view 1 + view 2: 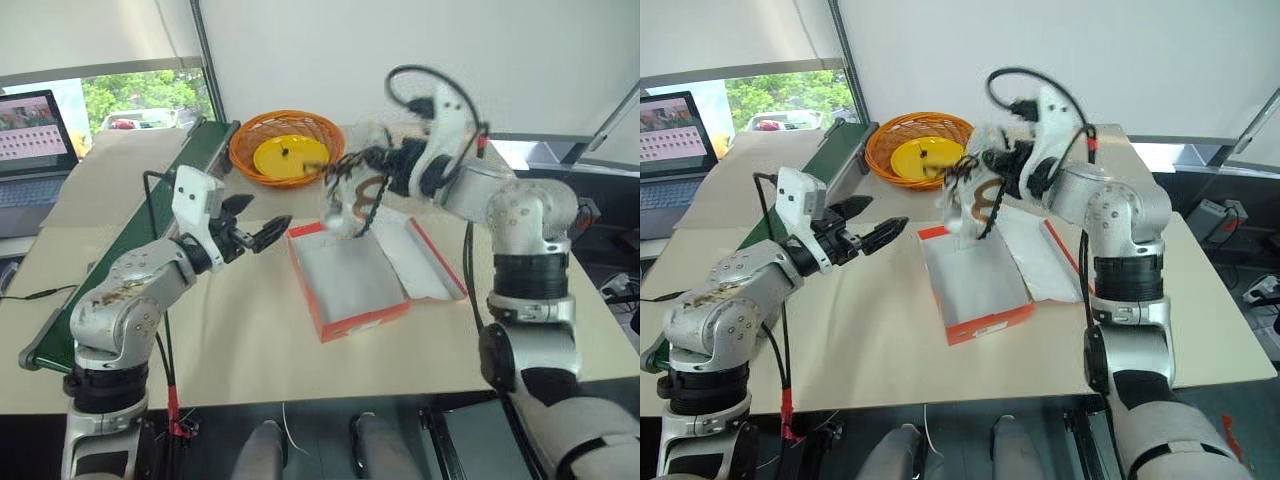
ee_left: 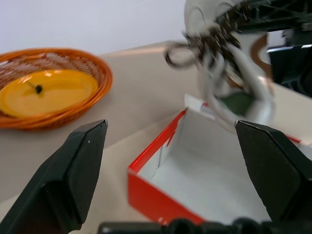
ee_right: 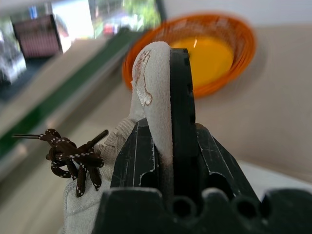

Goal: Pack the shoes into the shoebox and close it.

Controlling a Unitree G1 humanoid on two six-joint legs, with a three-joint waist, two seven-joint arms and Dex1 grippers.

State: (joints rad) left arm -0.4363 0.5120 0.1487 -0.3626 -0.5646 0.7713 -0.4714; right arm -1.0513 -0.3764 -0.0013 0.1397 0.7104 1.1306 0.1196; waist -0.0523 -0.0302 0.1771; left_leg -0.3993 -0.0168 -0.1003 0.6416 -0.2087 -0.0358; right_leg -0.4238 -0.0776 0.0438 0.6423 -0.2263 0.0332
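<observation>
Table (image 1: 250, 340) carries open shoebox (image 1: 345, 275), lid (image 1: 425, 262) folded flat to its right. Basket (image 1: 285, 145) behind it. Right gripper (image 3: 165, 146) pinches a shoe (image 1: 350, 200) above the box's far end. Left gripper (image 1: 255, 225) spread wide, empty, left of box.

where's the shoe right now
In the head views the shoe hangs in the right gripper, above the far end of the open shoebox, just in front of the wicker basket.
</observation>
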